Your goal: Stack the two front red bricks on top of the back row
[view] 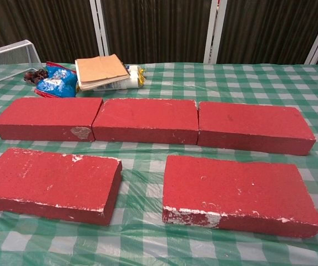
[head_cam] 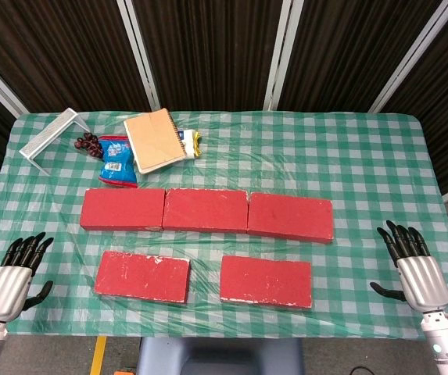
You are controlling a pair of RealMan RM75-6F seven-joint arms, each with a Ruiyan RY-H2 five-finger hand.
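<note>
Three red bricks lie end to end as a back row: left (head_cam: 123, 208) (view: 46, 118), middle (head_cam: 205, 210) (view: 146, 119), right (head_cam: 290, 216) (view: 253, 126). In front of them lie two more red bricks flat on the checked cloth, the front left brick (head_cam: 143, 276) (view: 49, 183) and the front right brick (head_cam: 266, 280) (view: 237, 194). My left hand (head_cam: 14, 277) hovers at the table's left edge, fingers spread, holding nothing. My right hand (head_cam: 413, 268) hovers at the right edge, also spread and empty. Neither hand shows in the chest view.
Behind the back row sit a brown notebook (head_cam: 155, 139) (view: 100, 70), a blue snack bag (head_cam: 117, 162) (view: 56, 82), a dark bunch of grapes (head_cam: 87, 144) and a white wire rack (head_cam: 51, 137) (view: 10, 52). The table's front edge (head_cam: 208, 334) lies just below the front bricks.
</note>
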